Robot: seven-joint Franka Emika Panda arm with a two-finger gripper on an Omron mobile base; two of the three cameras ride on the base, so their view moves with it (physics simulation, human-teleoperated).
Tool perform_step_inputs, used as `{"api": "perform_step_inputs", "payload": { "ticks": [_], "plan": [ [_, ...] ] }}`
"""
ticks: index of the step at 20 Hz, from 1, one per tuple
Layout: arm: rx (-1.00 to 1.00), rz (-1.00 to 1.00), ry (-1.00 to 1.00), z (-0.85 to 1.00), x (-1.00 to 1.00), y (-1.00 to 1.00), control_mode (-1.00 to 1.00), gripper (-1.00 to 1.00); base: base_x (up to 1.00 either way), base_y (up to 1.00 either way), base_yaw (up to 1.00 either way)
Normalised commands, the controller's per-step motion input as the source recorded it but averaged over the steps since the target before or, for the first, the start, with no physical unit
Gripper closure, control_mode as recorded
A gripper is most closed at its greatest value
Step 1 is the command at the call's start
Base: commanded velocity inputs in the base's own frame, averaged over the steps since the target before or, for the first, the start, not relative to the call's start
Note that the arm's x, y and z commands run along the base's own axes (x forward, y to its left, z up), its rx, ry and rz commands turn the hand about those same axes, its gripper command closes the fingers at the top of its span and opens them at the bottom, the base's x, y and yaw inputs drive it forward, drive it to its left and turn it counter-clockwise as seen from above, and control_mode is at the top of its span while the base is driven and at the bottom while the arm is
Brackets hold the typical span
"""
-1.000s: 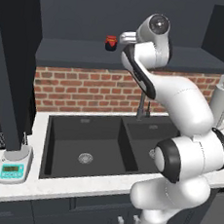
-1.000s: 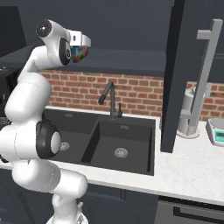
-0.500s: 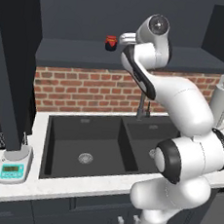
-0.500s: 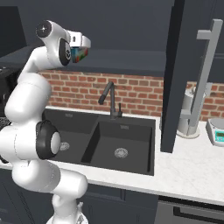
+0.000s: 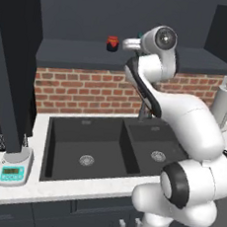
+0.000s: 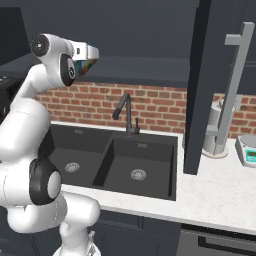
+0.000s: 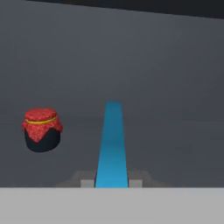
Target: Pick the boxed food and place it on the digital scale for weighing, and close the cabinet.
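Gripper (image 7: 112, 183) pinches the boxed food (image 7: 113, 144) edge-on, long axis pointing into the cabinet (image 6: 210, 75). The digital scale (image 5: 14, 170) waits far below, at the counter's left edge.

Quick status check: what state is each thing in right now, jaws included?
gripper: jaws shut on the boxed food
boxed food: gripped edge-on, up in the cabinet
cabinet: door open
digital scale: on the counter, nothing on it
jar: upright, lid on
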Motion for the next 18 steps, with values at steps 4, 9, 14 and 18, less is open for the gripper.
{"api": "perform_step_inputs", "payload": {
  "ticks": [4,9,14,18],
  "plan": [
    [0.03,0.00,-0.01,0.02,-1.00,0.00,-1.00,1.00,0.00,0.00,0.00],
    [0.03,0.00,0.01,0.24,-1.00,0.00,-1.00,1.00,0.00,0.00,0.00],
    [0.01,0.00,0.05,0.37,-1.00,0.00,-1.00,1.00,0.00,0.00,0.00],
    [0.00,0.00,0.04,0.29,-1.00,0.00,-1.00,1.00,0.00,0.00,0.00]
  ]
}}
